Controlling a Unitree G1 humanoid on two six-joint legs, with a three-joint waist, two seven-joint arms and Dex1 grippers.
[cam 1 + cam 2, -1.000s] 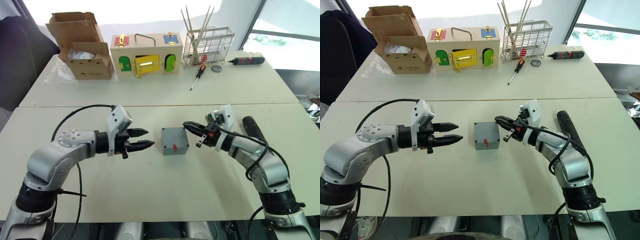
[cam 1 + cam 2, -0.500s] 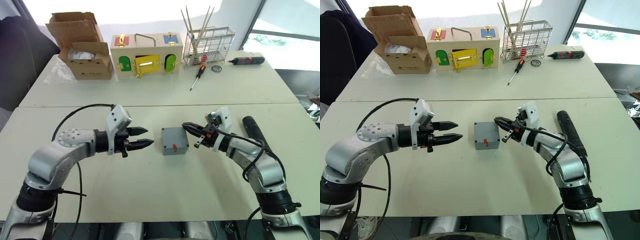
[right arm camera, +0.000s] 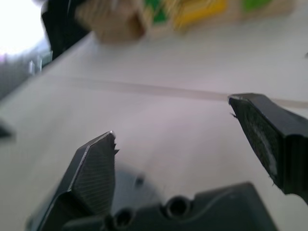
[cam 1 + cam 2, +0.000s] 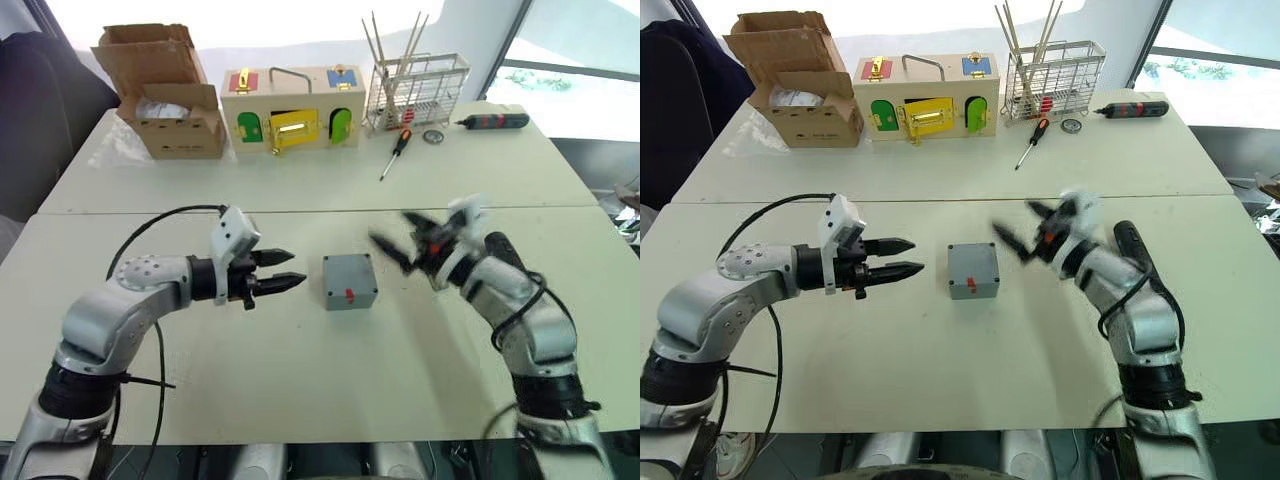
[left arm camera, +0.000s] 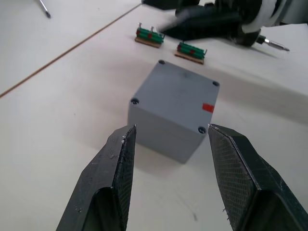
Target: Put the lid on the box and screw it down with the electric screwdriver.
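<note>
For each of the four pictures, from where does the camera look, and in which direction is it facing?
Left eye view: head camera, looking forward and down over the table; both arms show, the box between the left gripper and right gripper.
Right eye view: the head's other eye, same scene.
Left wrist view: looks along its open fingers at the box.
Right wrist view: looks along its open fingers across the table.
Shared: the box shows in the eye and left wrist views.

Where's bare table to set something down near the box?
Free: the near strip in front of the box, and the band behind it up to the table seam. Crowded: left claw and right claw flank it.
</note>
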